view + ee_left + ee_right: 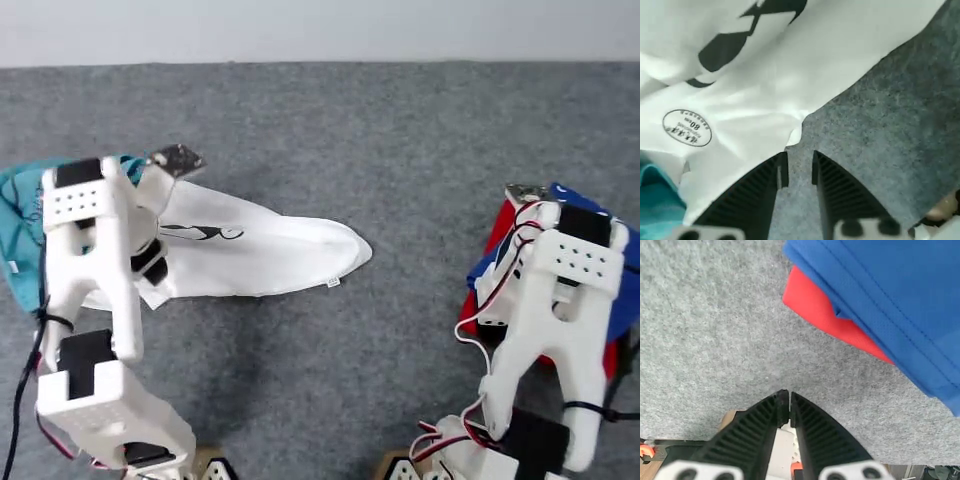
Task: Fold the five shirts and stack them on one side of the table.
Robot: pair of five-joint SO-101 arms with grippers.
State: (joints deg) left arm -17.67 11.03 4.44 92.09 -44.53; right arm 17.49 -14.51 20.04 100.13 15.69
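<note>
The white shirt point(270, 250) lies on the left half of the desk point(400, 140). It is gathered into a long shape, and its narrow end points to the right. Its wide end, with the dark print, is under the left arm. We judge it is only partly folded, so the step in hand is to take its near edge and fold it over.

The left tool point(799, 160) hangs just at this edge, where a small corner of cloth sticks out. Its jaws stand at a narrow gap with nothing between them, and below them is bare desk. To do this well, we think the tool should open wider and come down on the cloth corner itself, not on the grey surface. It should take all layers of the hem together. The lift should be low and the fold carried straight, so that the edges meet.

A teal shirt point(20, 230) lies crumpled just beside the white one, at the left edge. The fold should not drag it along.

At the right side a blue shirt point(890, 295) rests on a red shirt point(815, 305). The right tool point(790, 395) is above bare desk near the red corner, with its jaws pressed together and empty. It could hold down the narrow end of the white shirt.
</note>
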